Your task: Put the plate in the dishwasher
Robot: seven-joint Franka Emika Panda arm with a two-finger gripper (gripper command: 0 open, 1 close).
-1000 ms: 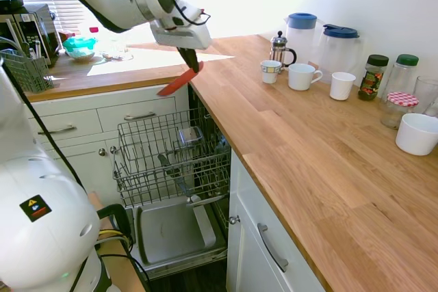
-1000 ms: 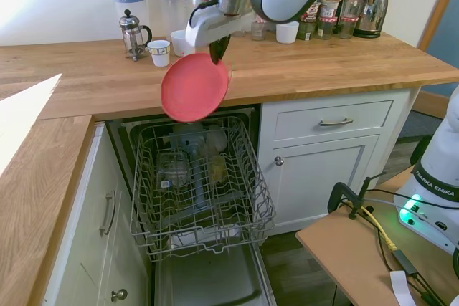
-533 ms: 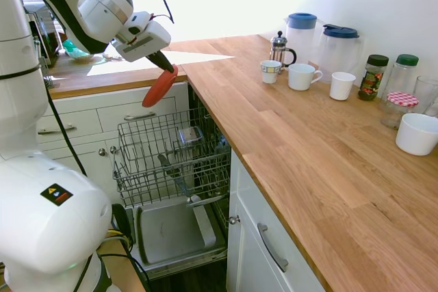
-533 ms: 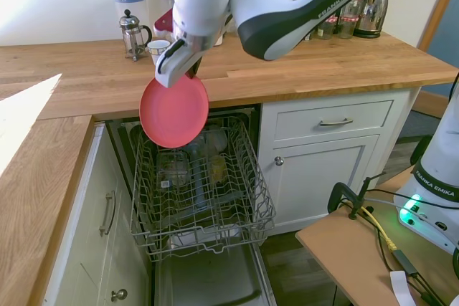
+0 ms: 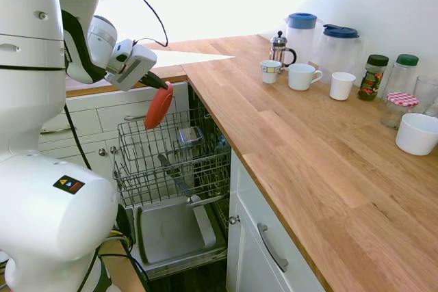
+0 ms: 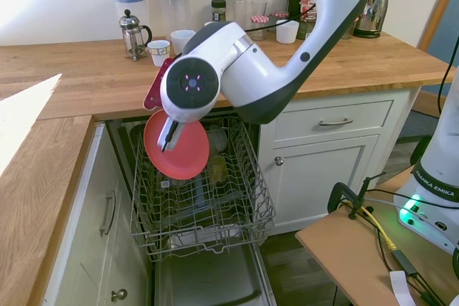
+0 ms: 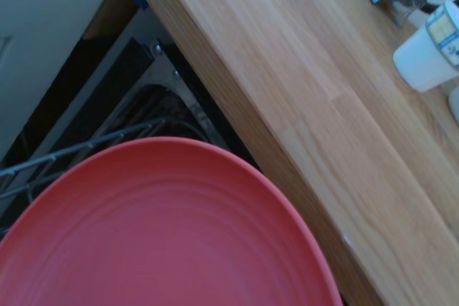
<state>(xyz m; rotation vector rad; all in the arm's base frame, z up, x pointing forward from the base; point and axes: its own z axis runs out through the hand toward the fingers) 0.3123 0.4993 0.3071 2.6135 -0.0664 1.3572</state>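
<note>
Plate (image 6: pixel 178 150) above dishwasher (image 6: pixel 201 184) rack — mugs (image 5: pixel 303 76) behind, on counter (image 5: pixel 321 162).

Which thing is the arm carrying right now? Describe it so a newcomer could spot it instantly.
Find the open dishwasher under the wooden counter, its wire rack pulled out. Above the rack's back end hangs the plate, held on edge at its rim by the pincer. It is the only coral-red, flat round item; everything in the rack is grey or pale.

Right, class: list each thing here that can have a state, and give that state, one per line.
plate: held on edge above the rack, not yet slotted in
gripper: shut on the plate's rim
dishwasher: door dropped open
wire rack: pulled out
drawers: closed
jugs: lids on
</note>
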